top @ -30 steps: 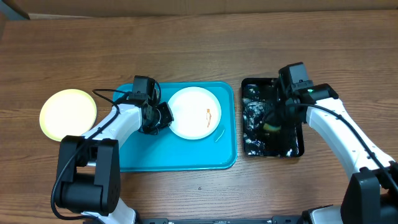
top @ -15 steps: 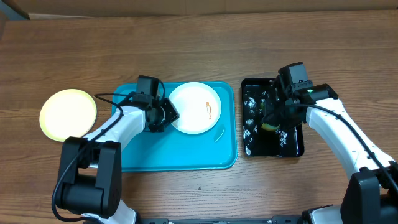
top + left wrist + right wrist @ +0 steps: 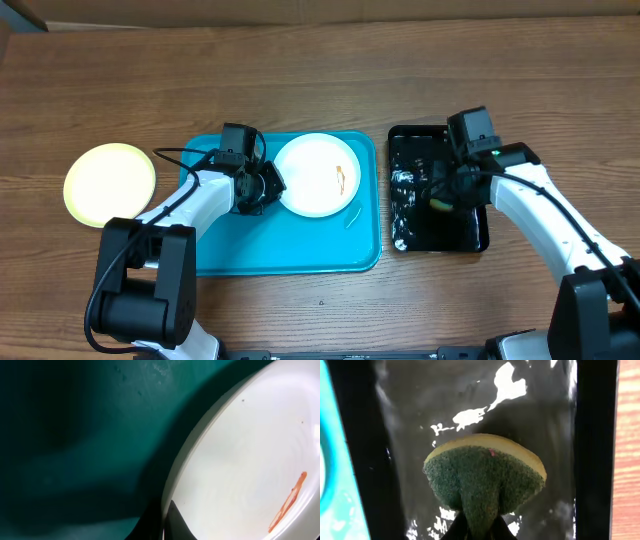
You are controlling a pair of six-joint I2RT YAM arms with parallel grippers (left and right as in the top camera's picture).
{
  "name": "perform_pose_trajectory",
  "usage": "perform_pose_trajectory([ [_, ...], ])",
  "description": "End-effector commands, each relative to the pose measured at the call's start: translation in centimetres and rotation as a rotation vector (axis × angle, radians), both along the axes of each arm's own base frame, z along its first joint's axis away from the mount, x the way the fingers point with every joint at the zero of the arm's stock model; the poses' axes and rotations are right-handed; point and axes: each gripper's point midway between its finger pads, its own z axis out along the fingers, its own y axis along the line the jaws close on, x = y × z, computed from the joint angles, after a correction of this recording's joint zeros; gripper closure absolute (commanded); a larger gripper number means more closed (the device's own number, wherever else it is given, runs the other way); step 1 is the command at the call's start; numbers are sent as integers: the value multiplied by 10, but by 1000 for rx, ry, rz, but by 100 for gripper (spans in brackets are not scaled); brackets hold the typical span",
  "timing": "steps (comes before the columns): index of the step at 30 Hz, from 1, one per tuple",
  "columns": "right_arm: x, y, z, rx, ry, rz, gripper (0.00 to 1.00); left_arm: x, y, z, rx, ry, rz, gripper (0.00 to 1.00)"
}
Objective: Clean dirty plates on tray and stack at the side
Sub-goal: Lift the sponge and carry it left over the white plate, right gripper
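Note:
A white dirty plate with an orange-brown smear sits tilted at the back of the turquoise tray. My left gripper is shut on its left rim; the left wrist view shows the fingers pinching the rim of the plate. A pale yellow-green plate lies on the table left of the tray. My right gripper is shut on a green and yellow sponge over the black tray. A third plate is not in view.
The glossy wet black tray stands right of the turquoise tray, close to its edge. A small pale streak marks the turquoise tray floor. Wooden table all round, cardboard along the back edge.
My left gripper held the white plate's left rim and slid the plate very slightly toward the tray's back. My right gripper, holding the sponge, shifted slightly over the black tray.

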Motion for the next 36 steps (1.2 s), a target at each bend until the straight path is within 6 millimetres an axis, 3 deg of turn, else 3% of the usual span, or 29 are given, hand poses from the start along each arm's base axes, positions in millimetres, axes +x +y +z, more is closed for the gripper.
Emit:
perform_pose_trajectory([
  [1,-2,0,-2,3,8,-23,96,-42,11,-41,78,171,34,79],
  [3,-2,0,-2,3,8,-23,96,-42,11,-41,88,160,7,34],
  [5,-2,0,-2,2,8,-23,96,-39,12,-40,97,139,-48,36],
  [6,-2,0,-2,3,5,-23,96,-37,13,-38,103,121,-87,45],
  [7,-1,0,-2,4,2,-23,96,-34,15,-37,109,107,-122,66],
  [9,2,1,-1,7,-11,-23,96,-34,17,-35,115,107,-143,91],
  [10,4,2,-1,10,-16,-23,96,-34,17,-35,116,105,-149,96],
  [16,2,9,-1,25,-10,-52,96,-37,17,-36,111,137,-85,96],
  [22,3,35,3,155,-12,-7,96,-41,12,-36,98,174,6,96],
  [25,1,38,4,175,-3,2,96,-41,10,-36,78,187,53,96],
  [26,0,38,3,171,1,11,96,-39,9,-35,72,179,52,92],
  [28,-2,35,2,153,6,27,96,-35,8,-35,67,165,53,53],
  [29,-3,31,1,127,11,19,96,-32,9,-34,66,149,41,39],
  [34,-6,13,-3,30,17,4,96,-15,11,-22,77,72,-116,35],
  [36,-6,14,-2,26,15,20,96,-6,12,-15,89,39,-168,43],
])
